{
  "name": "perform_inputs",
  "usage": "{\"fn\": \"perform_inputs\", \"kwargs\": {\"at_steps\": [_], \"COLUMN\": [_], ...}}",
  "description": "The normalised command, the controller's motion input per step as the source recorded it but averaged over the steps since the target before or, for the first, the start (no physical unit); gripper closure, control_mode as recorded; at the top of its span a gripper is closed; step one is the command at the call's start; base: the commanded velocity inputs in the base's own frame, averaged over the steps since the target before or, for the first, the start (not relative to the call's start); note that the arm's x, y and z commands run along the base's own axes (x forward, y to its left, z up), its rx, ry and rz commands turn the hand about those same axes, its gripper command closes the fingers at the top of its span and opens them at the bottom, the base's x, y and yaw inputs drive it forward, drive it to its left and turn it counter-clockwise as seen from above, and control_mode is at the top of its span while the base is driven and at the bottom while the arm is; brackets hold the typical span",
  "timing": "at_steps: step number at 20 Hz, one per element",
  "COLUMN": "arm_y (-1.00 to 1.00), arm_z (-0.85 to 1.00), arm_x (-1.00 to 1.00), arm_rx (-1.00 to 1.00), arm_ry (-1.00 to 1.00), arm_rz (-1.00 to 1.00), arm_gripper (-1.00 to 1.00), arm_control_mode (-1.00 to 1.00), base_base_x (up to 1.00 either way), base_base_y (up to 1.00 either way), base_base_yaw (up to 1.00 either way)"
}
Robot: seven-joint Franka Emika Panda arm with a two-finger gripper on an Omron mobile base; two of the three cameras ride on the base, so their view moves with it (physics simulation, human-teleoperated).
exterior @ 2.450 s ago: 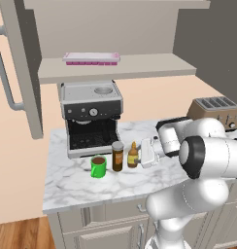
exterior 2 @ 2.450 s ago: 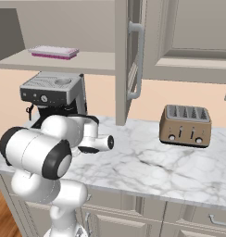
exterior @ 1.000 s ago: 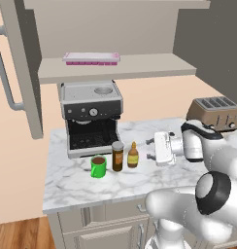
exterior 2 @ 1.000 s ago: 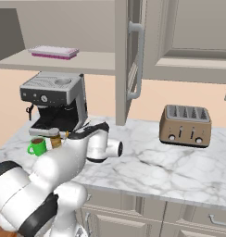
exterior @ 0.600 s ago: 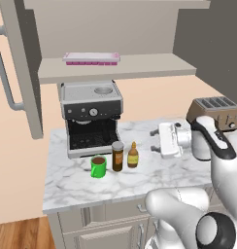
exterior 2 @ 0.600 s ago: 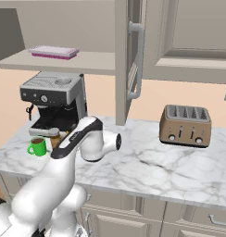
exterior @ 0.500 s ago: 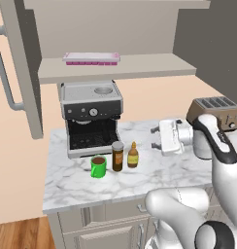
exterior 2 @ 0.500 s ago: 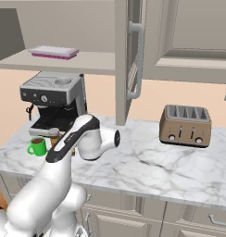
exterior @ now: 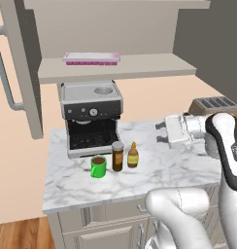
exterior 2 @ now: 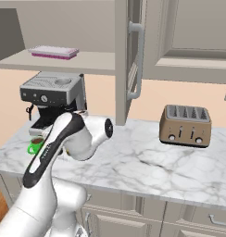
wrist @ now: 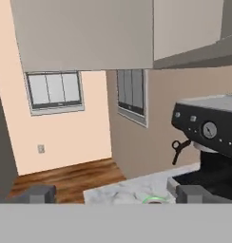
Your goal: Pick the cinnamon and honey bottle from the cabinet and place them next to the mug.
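Left base view: cinnamon (exterior: 117,155) and honey (exterior: 133,155) standing on counter (exterior: 154,170) just right of mug (exterior: 98,167); placement looks complete. Gripper (exterior: 160,132) empty, jaws spread, well right of both.

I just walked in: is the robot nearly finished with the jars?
It looks finished. The cinnamon and honey bottle already stand on the counter right beside the green mug. The gripper is open and holds nothing, well off to their side. Nothing visible seems left to move.
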Motion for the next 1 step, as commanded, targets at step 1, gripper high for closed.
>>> {"fn": "perform_inputs", "kwargs": {"at_steps": [1], "arm_y": [0.06], "arm_z": [0.51], "arm_x": [-0.59], "arm_rx": [0.00], "arm_ry": [0.23], "arm_rz": [0.00], "arm_gripper": [-1.00], "arm_control_mode": [-1.00], "base_base_x": [0.00], "base_base_y": [0.00], "base_base_yaw": [0.00]}}
